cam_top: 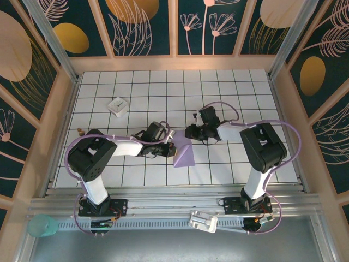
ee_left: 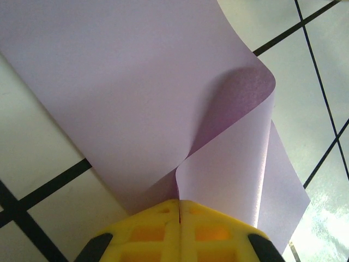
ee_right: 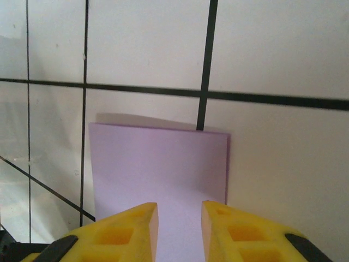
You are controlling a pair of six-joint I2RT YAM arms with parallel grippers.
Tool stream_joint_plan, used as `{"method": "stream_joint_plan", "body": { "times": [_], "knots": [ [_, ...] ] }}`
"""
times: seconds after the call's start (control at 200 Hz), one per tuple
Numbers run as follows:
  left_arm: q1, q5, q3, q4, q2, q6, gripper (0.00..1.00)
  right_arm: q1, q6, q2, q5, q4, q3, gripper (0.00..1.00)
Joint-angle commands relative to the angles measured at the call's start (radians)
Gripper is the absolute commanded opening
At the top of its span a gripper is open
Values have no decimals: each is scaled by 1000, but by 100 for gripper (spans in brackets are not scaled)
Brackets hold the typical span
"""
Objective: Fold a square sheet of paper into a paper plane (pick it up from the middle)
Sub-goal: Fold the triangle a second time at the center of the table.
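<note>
Paper lies just below centre of the top view, part-folded. One flap curls up and over, not yet creased flat.

L gripper comes in from the left, jaws shut on the paper's near edge at the fold root. Prob. this pins the sheet so the flap can't spring back or slide.

R gripper is just up-right of the sheet, jaws a narrow gap apart. Paper shows through the gap with nothing pinched, so it looks free to press or re-grip. Which one, can't tell.

The 2 grippers sit v. close, so the main clash risk is each other.

Others:
- teal cup, bottom left, off the table
- white part, on the bottom rail
- white block, upper left, well apart from the paper and blocking nothing
</note>
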Motion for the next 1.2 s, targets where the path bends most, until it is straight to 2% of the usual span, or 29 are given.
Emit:
{"method": "stream_joint_plan", "body": {
  "times": [0.0, 0.075, 0.185, 0.3, 0.405, 0.555, 0.781, 1.196],
  "knots": [
    [-2, -144, -34, -158, 70, 15, 0, -15, -27, -75, 22, -56, 39, 28],
    [-2, -144, -31, -163, 70, 15, 0, -13, -8, -128, 2, -64, 1, 26],
    [-3, -144, -34, -160, 72, 10, 0, 12, 74, -251, -59, -12, -152, 17],
    [-3, -146, -28, -164, 82, 7, 0, 110, 171, -355, -97, 65, -289, 6],
    [-2, -150, -23, -167, 89, 7, 0, 204, 246, -394, -100, 162, -366, 0],
    [-1, -154, -17, -176, 97, 7, 0, 274, 299, -360, -84, 289, -419, 0],
    [-2, -155, -17, -179, 97, 10, 0, 338, 309, -252, -71, 347, -385, 0],
    [-2, -154, -22, -174, 98, 9, 0, 348, 303, -185, -66, 362, -351, 0]
  ]
}}
